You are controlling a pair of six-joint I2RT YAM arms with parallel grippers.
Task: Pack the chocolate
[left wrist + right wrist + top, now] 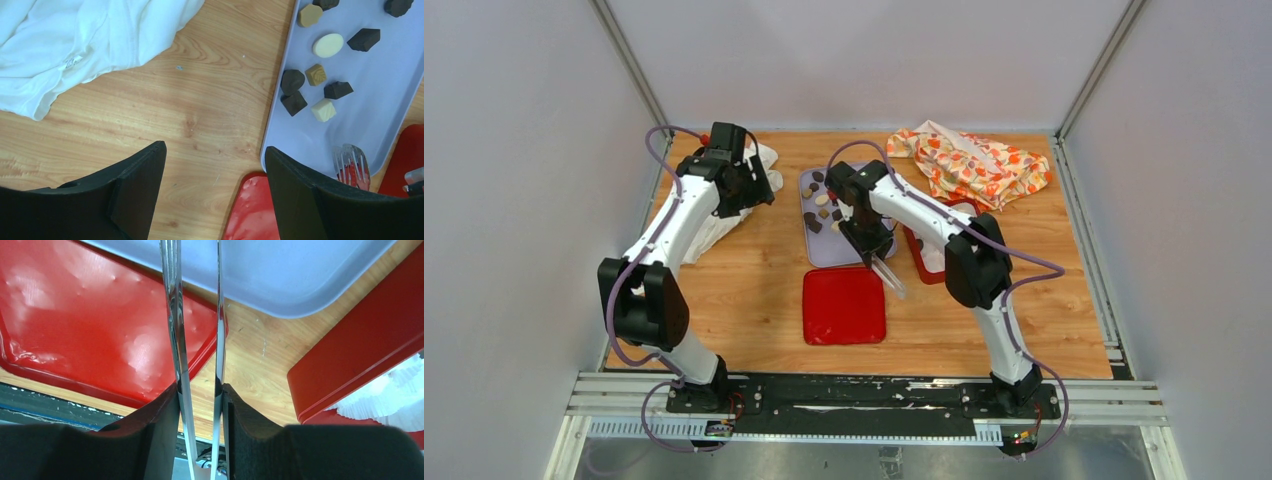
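Note:
Several chocolate pieces point(822, 200), dark brown, tan and cream, lie on a lavender tray point(849, 255); they also show in the left wrist view point(292, 80). My right gripper point(869, 245) is shut on metal tongs point(890, 278), which point away from me over the tray's near edge. In the right wrist view the tongs point(175, 330) run up between my right gripper's point(200, 390) fingers, their tips cut off at the top. Their slotted tip point(350, 161) looks empty. My left gripper point(215, 150) is open and empty above bare wood, left of the tray point(395, 100).
A red lid point(844, 305) lies flat in front of the tray. A red box point(921, 255) with white paper cups point(390, 400) stands to the right. A white cloth point(75, 40) lies at the back left, an orange patterned cloth point(969, 165) at the back right.

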